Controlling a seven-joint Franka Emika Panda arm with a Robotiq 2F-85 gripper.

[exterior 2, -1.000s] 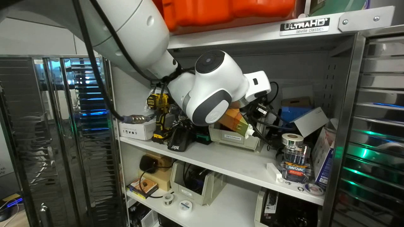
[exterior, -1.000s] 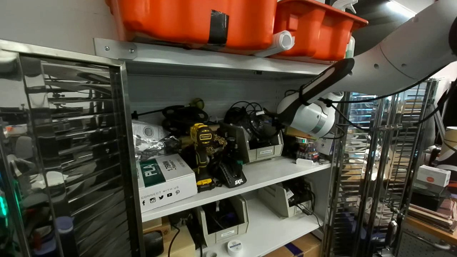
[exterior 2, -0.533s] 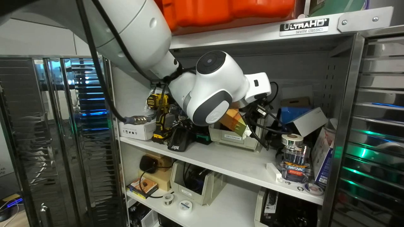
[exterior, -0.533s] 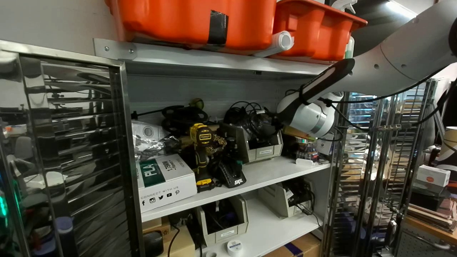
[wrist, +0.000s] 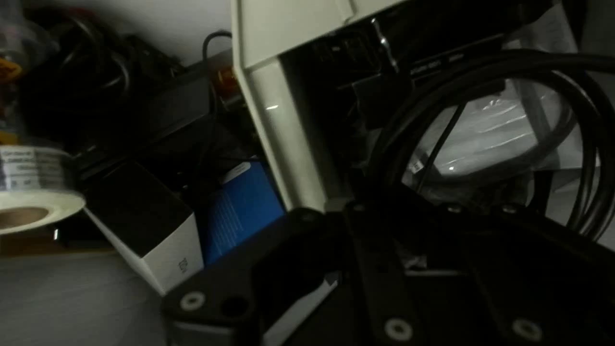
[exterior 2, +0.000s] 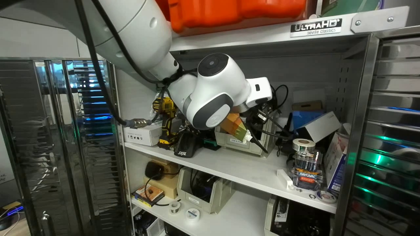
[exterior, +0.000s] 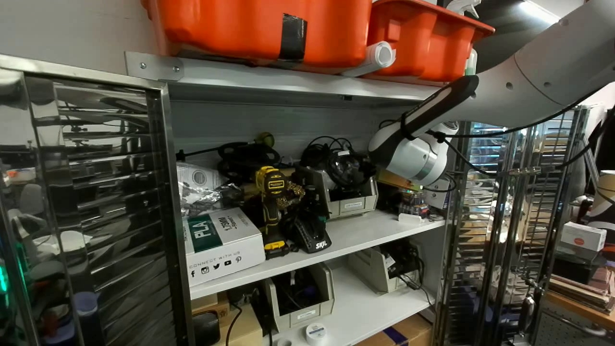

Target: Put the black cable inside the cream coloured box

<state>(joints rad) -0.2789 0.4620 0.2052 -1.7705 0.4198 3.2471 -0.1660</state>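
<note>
One white metal shelf (exterior 2: 242,170): in both exterior views, a band of its surface shows along the front edge, from the black plastic unit (exterior: 307,233) marked SKIL to the small white plastic block (exterior 2: 284,179) near the right end.
Left corner: the white cardboard box (exterior: 226,259) marked PLA lies there, and the yellow-and-black power drill (exterior: 271,185) stands between it and the unit.
Right corner: a clear plastic battery pack (exterior 2: 307,178) marked RAYOVAC, with a round roll of pale tape (exterior 2: 304,145) above it.
Cream plastic box (wrist: 288,139) with open front: it stands back from the front edge, a little right of the middle.
Room above it: the grey back wall (exterior: 288,120) shows up to the white top shelf (exterior: 298,77); the white and grey robot arm (exterior 2: 210,95) reaches in there.
Thick black cable (wrist: 403,129): its round loops are at the black gripper (wrist: 406,204), over the opening of the cream box; whether some loop is below the rim, I cannot tell.
Gripper: it stands narrow, with the cable pinched, as it looks, between its very dark tips.
Hidden: in both exterior views the arm covers most of the gripper; an orange-and-yellow block (exterior 2: 233,126) under the wrist blocks part of the cream box, and I cannot tell what it is.
Cut off: orange plastic tubs (exterior: 264,29) by the top border, the tape by the left border of the wrist view.
</note>
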